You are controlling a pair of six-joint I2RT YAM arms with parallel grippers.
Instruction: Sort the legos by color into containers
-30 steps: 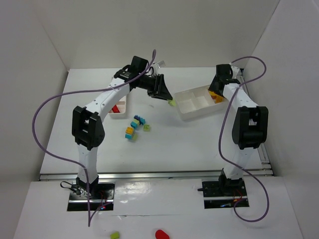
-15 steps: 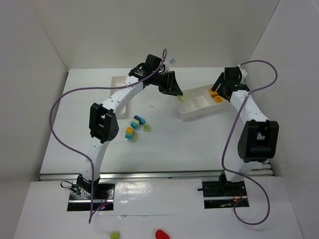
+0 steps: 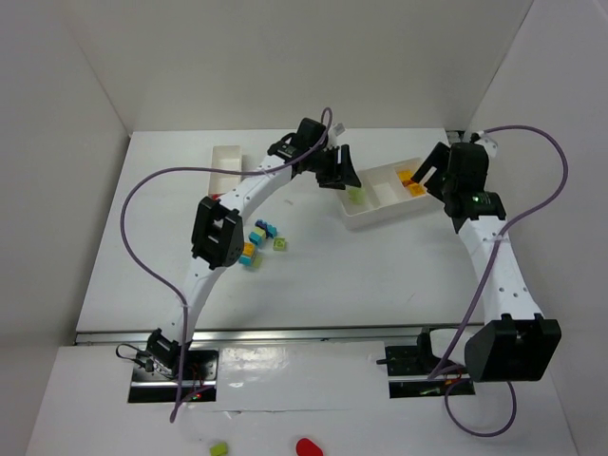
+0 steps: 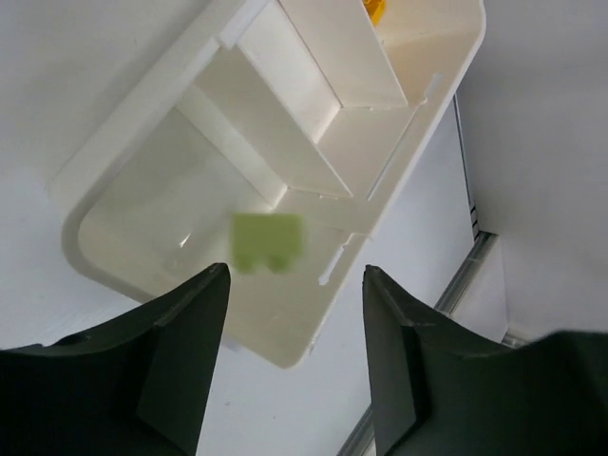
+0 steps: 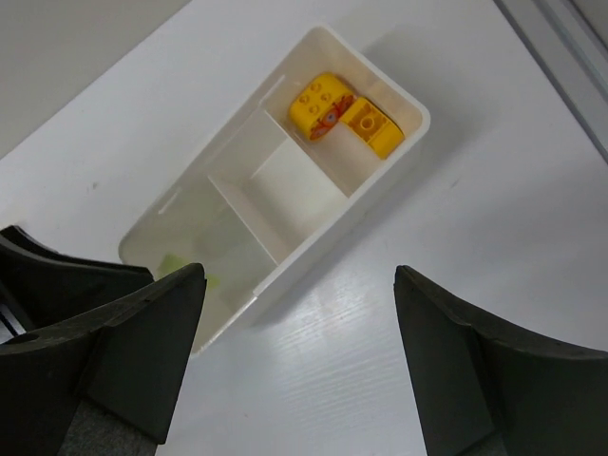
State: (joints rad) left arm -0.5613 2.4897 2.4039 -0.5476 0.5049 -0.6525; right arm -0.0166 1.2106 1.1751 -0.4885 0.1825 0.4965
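Just now: drop of a lime green plastic brick (image 4: 268,242) into the white three-compartment plastic tray (image 3: 378,218)
The left tool (image 4: 295,275) hangs over the tray's end compartment with its jaws spread and nothing between them; the brick shows blurred below, inside that compartment's outline, landed or falling cannot be told. The right tool (image 5: 299,285) is spread and empty above the same tray, whose opposite end compartment holds yellow plastic bricks (image 5: 342,114). Half a second earlier the brick sat at the left tool's tips beside the tray's end wall. Next, seemingly, the left tool must lift clear and return to the small mixed-colour bricks (image 3: 258,239) on the white bench (image 3: 380,275)
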